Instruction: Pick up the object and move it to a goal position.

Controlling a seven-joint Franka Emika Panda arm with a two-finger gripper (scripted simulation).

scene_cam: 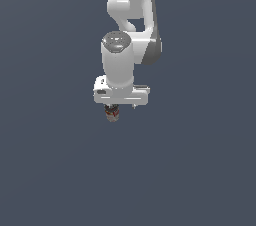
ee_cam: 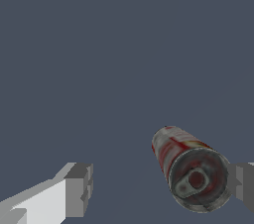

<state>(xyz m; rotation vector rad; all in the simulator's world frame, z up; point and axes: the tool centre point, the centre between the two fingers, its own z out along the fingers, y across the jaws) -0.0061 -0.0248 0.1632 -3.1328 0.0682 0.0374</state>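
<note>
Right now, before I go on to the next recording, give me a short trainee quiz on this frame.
1. True or false: the gripper is shut on the object.
2. In the exterior view the object shows: A) far off at the left edge; B) just under the white gripper bar; C) above the arm.
3. Which end of the object faces the wrist camera?
Key: 1 false, the fingers stand wide apart; 2 B; 3 the pull-tab end.

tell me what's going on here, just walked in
A white Panda arm hangs over a plain dark grey floor with its claw pointing down. The claw's fingers are spread wide, and a small red and grey can sits right beside one finger, far from the other. Nothing shows a firm grip on it.
</note>
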